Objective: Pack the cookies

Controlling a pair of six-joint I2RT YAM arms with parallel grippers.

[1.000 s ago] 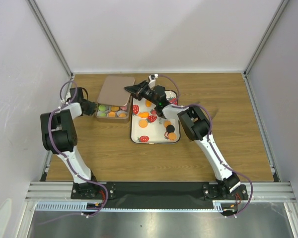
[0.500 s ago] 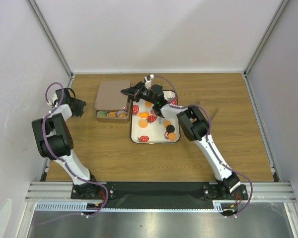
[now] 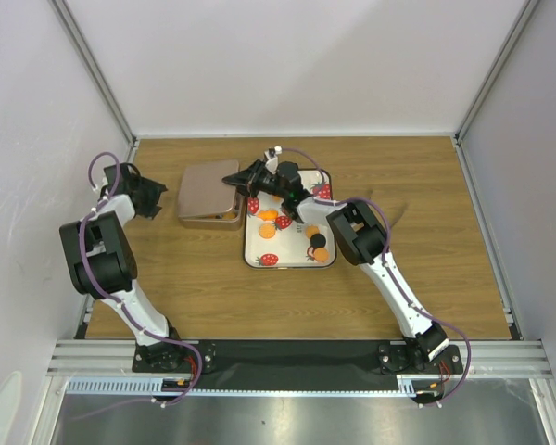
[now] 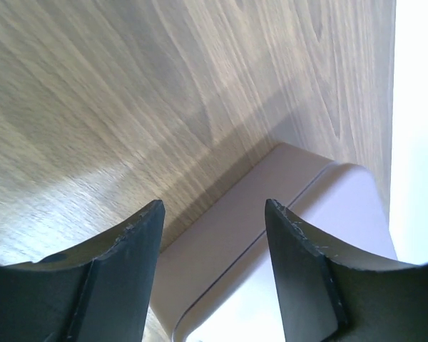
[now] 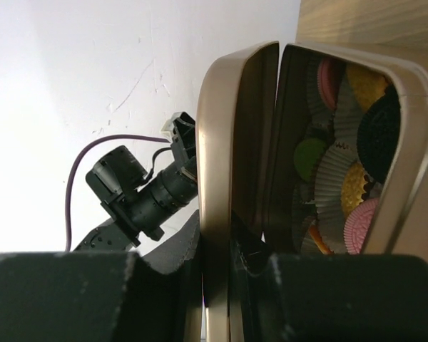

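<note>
Gripping the lid (image 3: 207, 184) of the tin (image 5: 406, 142) at its right-hand edge, the right end effector (image 3: 244, 178) had its two fingers narrowed onto the thin metal rim. In the right wrist view the rim ran down between the dark fingers. The lid stood tilted over the tin, close to covering it, with only a narrow gap left between the two on the side that this camera faced. Through that gap showed the cookies (image 5: 310, 153) packed inside, sitting in pleated paper cups: a green one, pink ones, a black one and yellow-orange ones. From above, the lid hid nearly all of the tin, and only the front wall and right-hand side of the tin and a sliver of the cookies showed beneath it.

The tin sat on the wooden tabletop (image 3: 426, 241), just left of a white tray (image 3: 287, 246) printed with red strawberries. Other cookies, orange and black, lay loose on that tray, some near its far end under the right arm and some toward its near right corner.

The left end effector (image 3: 146, 197) was to the left of the tin, apart from it and near the left wall. Its fingers stood partly spread with nothing between them. The left wrist view showed bare wood grain and one rounded corner of the tin beyond the fingertips.
</note>
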